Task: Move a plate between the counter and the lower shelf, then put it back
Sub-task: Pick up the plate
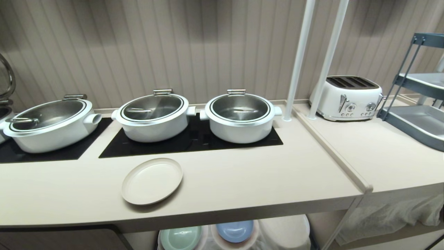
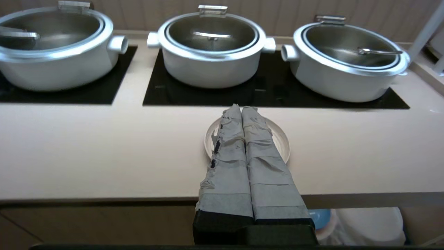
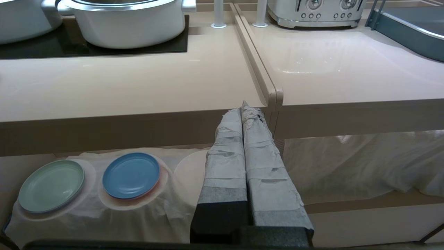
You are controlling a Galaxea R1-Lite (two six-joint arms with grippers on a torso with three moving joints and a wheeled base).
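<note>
Pressed-together left hand (image 2: 241, 108) partly hides the plate (image 2: 281, 140) on the counter (image 2: 104, 149).

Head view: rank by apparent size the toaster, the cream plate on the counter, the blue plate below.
1. Toaster and cream plate: about alike in spread, and the plate sits nearer the camera, so no firm order.
2. Blue plate: smallest as seen, though the counter edge hides part of it.

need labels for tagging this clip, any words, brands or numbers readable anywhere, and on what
None can be read.
The white toaster has dials and buttons, but any marks around them are too small to make out.
The pots, the plate and the counter show no lettering.
</note>
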